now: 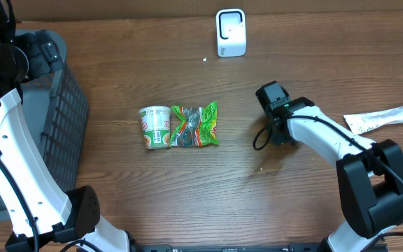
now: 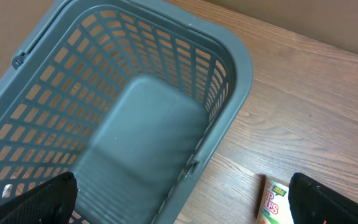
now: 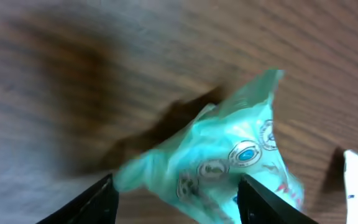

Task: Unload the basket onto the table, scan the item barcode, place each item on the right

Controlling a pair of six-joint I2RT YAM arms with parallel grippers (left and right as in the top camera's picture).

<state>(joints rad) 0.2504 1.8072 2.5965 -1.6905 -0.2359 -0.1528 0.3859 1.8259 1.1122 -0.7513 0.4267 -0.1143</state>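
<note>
My right gripper (image 3: 176, 186) hangs open over the packet (image 3: 229, 155); if I close on its slack film, it may fold, hiding the barcode from the far scanner (image 1: 230, 32).

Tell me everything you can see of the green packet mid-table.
The green packet is a crinkly, glossy pouch, plastic by its look, printed with red and white. It lies flat on the wooden table near the centre, one short edge against a cup lying on its side. Nothing else touches it.
</note>
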